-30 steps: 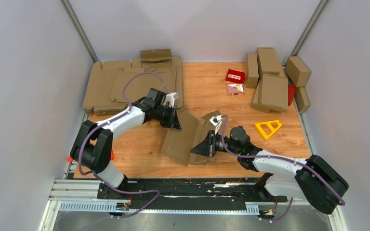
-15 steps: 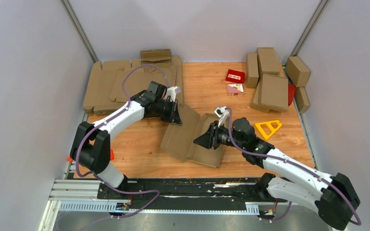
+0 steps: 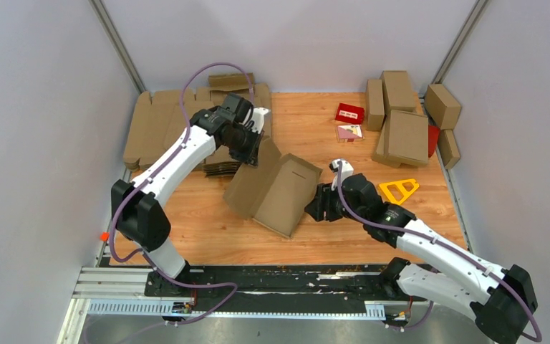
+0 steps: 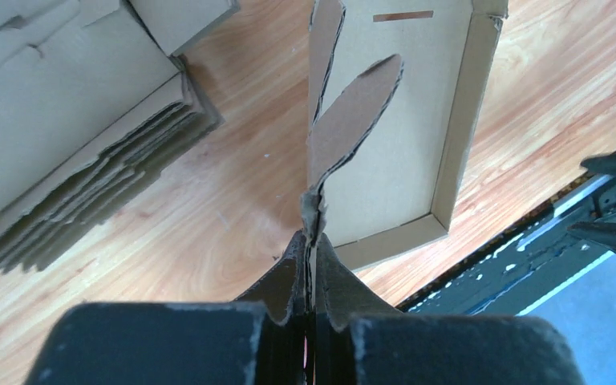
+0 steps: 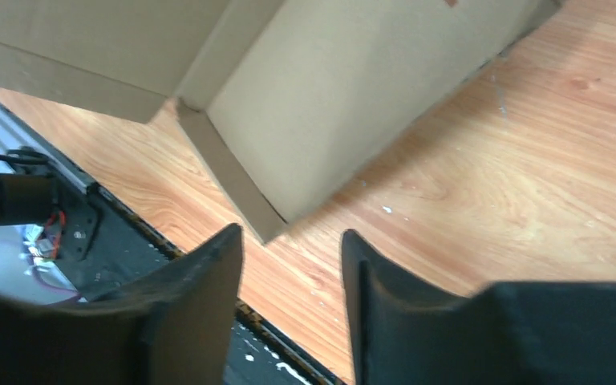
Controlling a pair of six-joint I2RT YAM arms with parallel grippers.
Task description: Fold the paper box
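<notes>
Cardboard status: the paper box sits near the centre of the table, partly formed, with a shallow tray section and raised side walls. It is tilted, with its 11 o'clock corner lifted and its 5 o'clock edge low against the wood.

Left gripper: positioned at the 11 o'clock corner of the box. In the left wrist view the left gripper has both fingers pressed together on a thin flap of the paper box, which stands on edge between them. The tray interior lies beyond the flap, toward 1 o'clock in that view.

Right gripper: positioned at the 3 o'clock side of the box, just beside its wall. In the right wrist view the right gripper has its fingers spread apart, with nothing between them. A corner of the paper box lies just ahead of the gap, apart from both fingers.

Surroundings, top view:
- Pile of flat blanks at 10 o'clock on the table, just beside the left arm; also seen in the left wrist view.
- Group of folded boxes at 2 o'clock.
- Small red carton at 1 o'clock.
- Yellow triangular frame at 3 o'clock, near the right arm.
</notes>
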